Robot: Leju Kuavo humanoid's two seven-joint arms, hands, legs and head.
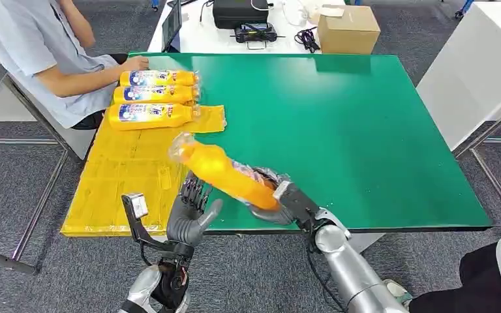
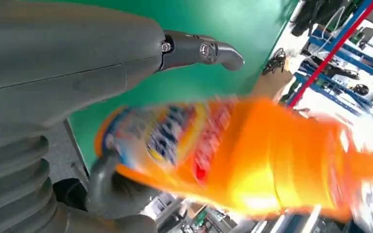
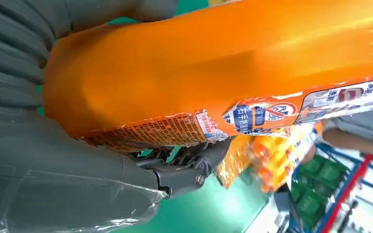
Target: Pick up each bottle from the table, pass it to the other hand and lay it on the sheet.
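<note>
My right hand (image 1: pixel 277 199) grips an orange bottle (image 1: pixel 225 171) by its base, above the table's near edge, with the neck slanting up and to the left. In the right wrist view the bottle (image 3: pixel 233 63) lies across my right hand (image 3: pixel 53 160). My left hand (image 1: pixel 192 212) stands open just under the bottle's middle, fingers up and apart from it. From the left wrist the bottle (image 2: pixel 252 155) looks blurred beyond my left hand (image 2: pixel 68 73). Three orange bottles (image 1: pixel 153 96) lie side by side at the far end of the yellow sheet (image 1: pixel 127 179).
A person sits at the table's far left, one hand (image 1: pixel 134 63) on the green table (image 1: pixel 365 130) beside the laid bottles. Behind the table are a cardboard box (image 1: pixel 348 29) and a black case (image 1: pixel 240 13). A white table (image 1: pixel 483 72) stands to the right.
</note>
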